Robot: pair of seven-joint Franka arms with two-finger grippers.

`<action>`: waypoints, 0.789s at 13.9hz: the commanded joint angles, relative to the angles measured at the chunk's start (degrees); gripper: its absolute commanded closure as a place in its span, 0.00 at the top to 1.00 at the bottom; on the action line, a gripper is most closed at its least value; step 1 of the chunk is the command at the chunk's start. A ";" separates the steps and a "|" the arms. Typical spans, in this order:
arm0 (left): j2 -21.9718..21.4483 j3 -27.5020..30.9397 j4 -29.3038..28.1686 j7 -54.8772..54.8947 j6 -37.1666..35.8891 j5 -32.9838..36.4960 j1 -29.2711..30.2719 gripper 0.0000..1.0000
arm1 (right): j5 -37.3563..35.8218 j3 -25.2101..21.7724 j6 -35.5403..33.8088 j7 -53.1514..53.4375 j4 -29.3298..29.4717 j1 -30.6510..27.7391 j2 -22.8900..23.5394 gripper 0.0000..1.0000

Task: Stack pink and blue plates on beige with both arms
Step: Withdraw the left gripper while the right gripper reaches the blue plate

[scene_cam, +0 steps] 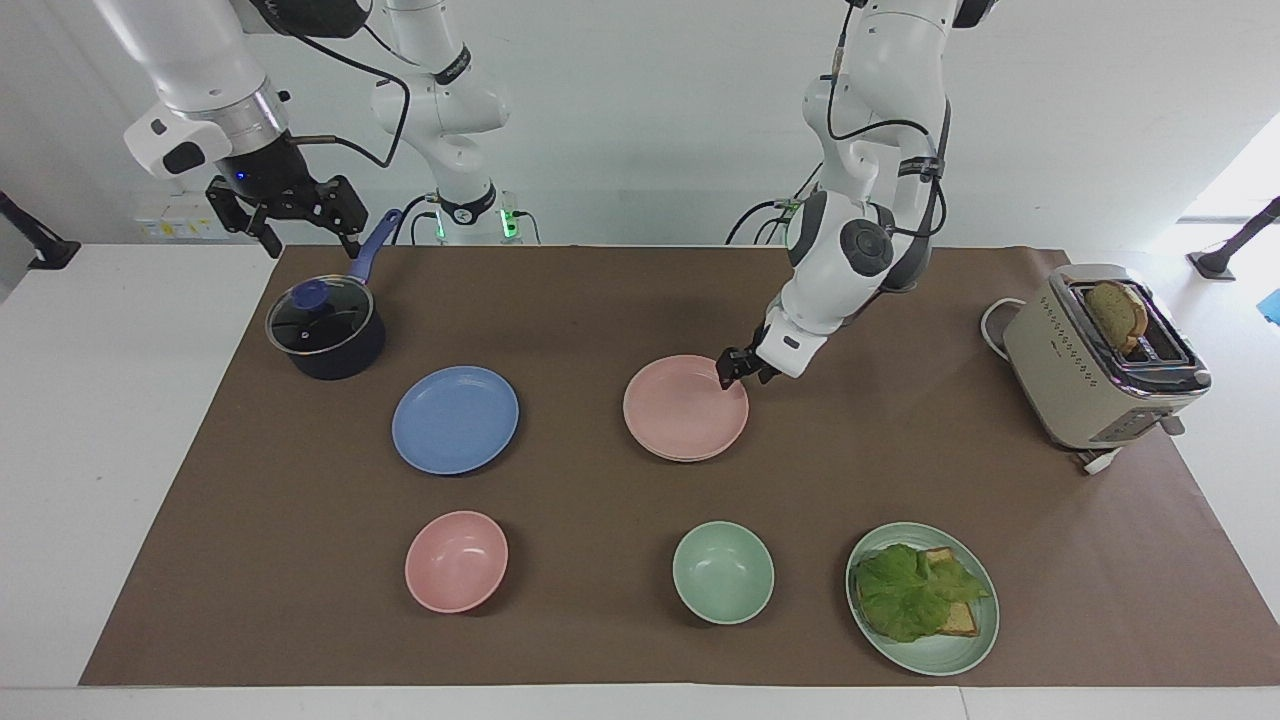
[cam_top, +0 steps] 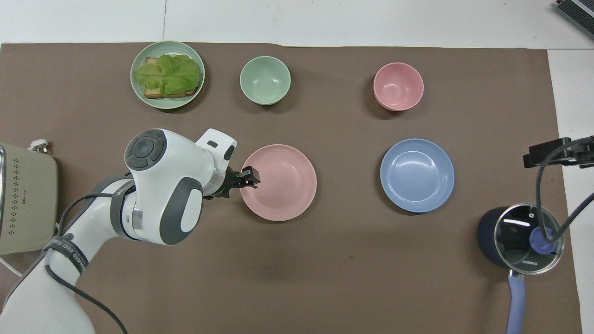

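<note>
The pink plate (scene_cam: pixel 685 408) (cam_top: pixel 278 182) lies flat mid-table on top of the beige plate, which it covers almost entirely. My left gripper (scene_cam: pixel 735 372) (cam_top: pixel 250 176) is open at the pink plate's rim, on the side toward the left arm's end of the table, and holds nothing. The blue plate (scene_cam: pixel 455 419) (cam_top: pixel 417 175) lies alone on the mat beside the stack, toward the right arm's end. My right gripper (scene_cam: pixel 310 235) waits open and empty, up in the air over the mat's edge by the pot.
A dark pot with a glass lid (scene_cam: pixel 325 330) stands near the right arm. Farther from the robots are a pink bowl (scene_cam: pixel 456 560), a green bowl (scene_cam: pixel 723 572) and a green plate with lettuce and toast (scene_cam: pixel 922 598). A toaster (scene_cam: pixel 1100 355) stands at the left arm's end.
</note>
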 commanded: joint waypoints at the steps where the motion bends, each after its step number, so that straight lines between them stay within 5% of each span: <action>1: -0.87 1.33 2.48 0.48 -1.66 1.71 -0.11 1.00 | -0.20 0.40 1.38 0.64 -3.31 -0.25 -2.31 1.00; 11: -1.66 1.60 21.20 10.67 -24.95 16.38 14.57 1.00 | -0.37 0.66 1.71 3.37 -6.21 -0.25 -4.07 1.00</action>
